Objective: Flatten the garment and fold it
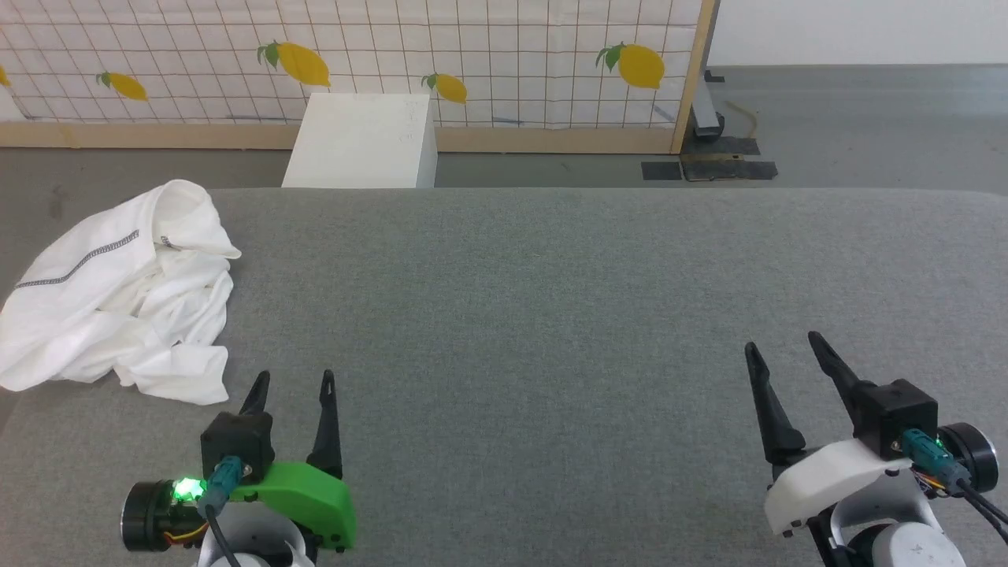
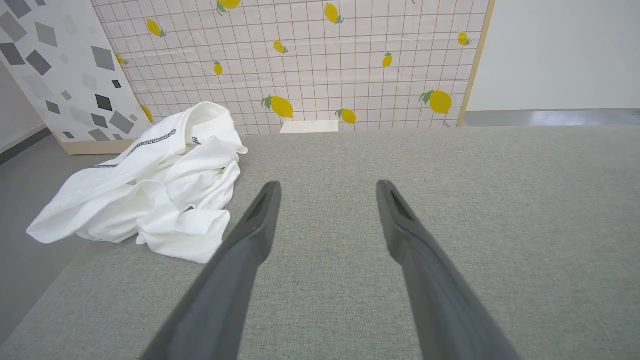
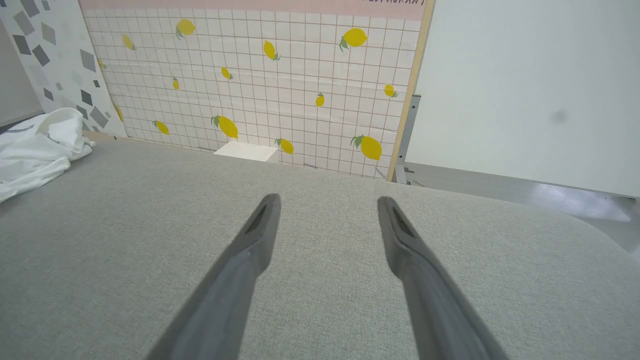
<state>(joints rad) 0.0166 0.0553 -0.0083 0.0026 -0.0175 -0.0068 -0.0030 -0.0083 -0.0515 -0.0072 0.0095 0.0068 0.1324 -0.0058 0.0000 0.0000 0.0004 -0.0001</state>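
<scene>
The white T-shirt [image 1: 118,299] lies crumpled in a heap at the far left edge of the grey table [image 1: 551,315], its dark zigzag seam showing on top and part of it hanging over the edge. In the left wrist view the same garment [image 2: 150,185] sits ahead and to the left of the fingers. My left gripper [image 1: 293,382] is open just right of the heap's near corner, holding nothing. My right gripper [image 1: 780,343] is open far off at the table's right side, empty. The right wrist view catches the shirt [image 3: 35,150] at its left edge.
A rigid white box [image 1: 362,142] stands on the floor behind the table, against a lemon-patterned tiled panel [image 1: 472,63]. Grey floor lies to the left of the table and at the back right.
</scene>
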